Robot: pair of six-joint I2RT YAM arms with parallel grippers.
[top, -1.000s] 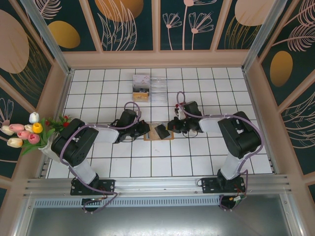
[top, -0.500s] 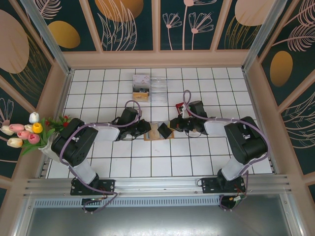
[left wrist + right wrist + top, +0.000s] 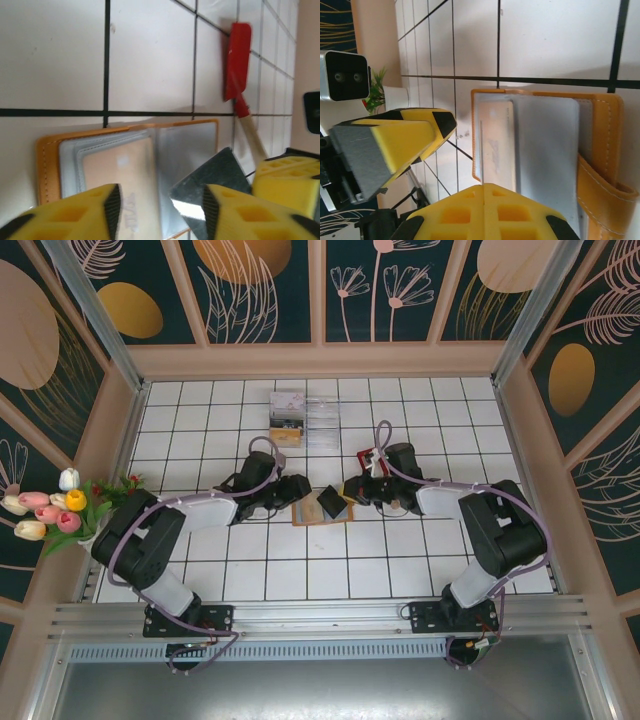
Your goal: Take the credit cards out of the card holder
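The card holder (image 3: 312,516) lies open on the white tiles, tan-orange with grey-blue panels (image 3: 187,145). A pale credit card (image 3: 122,172) sits in its left panel. My right gripper (image 3: 350,494) is shut on a dark credit card (image 3: 215,177), which hangs tilted just above the holder's right panel. In the right wrist view that card is a thin edge-on line (image 3: 482,150) running out from between the yellow fingertips (image 3: 520,212). My left gripper (image 3: 160,212) hovers over the holder's left side, open, with nothing between its fingers.
A red spatula (image 3: 237,60) with a wooden handle lies on the tiles just beyond the holder. A clear plastic box (image 3: 305,418) stands at the back of the floor. A bunch of tulips (image 3: 55,508) sits on the left wall ledge.
My left gripper has opened and drawn back from the holder's left edge. The right gripper has risen slightly with the dark card in it.
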